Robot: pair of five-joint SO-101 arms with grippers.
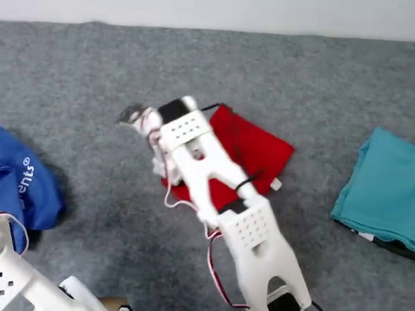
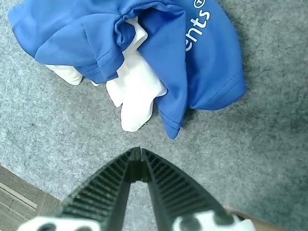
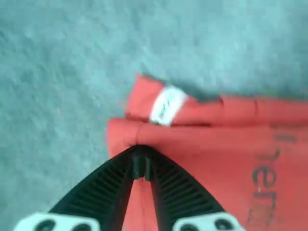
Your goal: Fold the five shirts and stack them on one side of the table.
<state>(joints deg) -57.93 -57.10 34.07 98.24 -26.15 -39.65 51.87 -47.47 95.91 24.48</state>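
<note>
Shirts lie in 3 places on a desk covered in gray felt. The red shirt is at the middle, folded into a rough rectangle and lying flat. A small white tag sits at its edge nearest the arms. The right arm, made of white plastic, stretches from the near edge of the desk across the red shirt to its left side. In the right wrist view the right end effector is clenched. Its 2 black ribbed fingers meet at the tips on a folded edge of the red shirt, where the cloth appears pinched between them. The white tag lies just beyond the tips.

The blue shirt, with white print, is crumpled in a heap at the left edge of the desk. In the left wrist view a white shirt is tangled in it, poking out from under the blue folds. The left end effector hangs above bare felt near this heap, apart from it, clenched with nothing between its fingers. The left arm is at the near left corner.

The teal shirt is at the right edge, folded flat, well apart from the red one. It rests on top of a dark garment, of which a thin strip shows along the near side.
</note>
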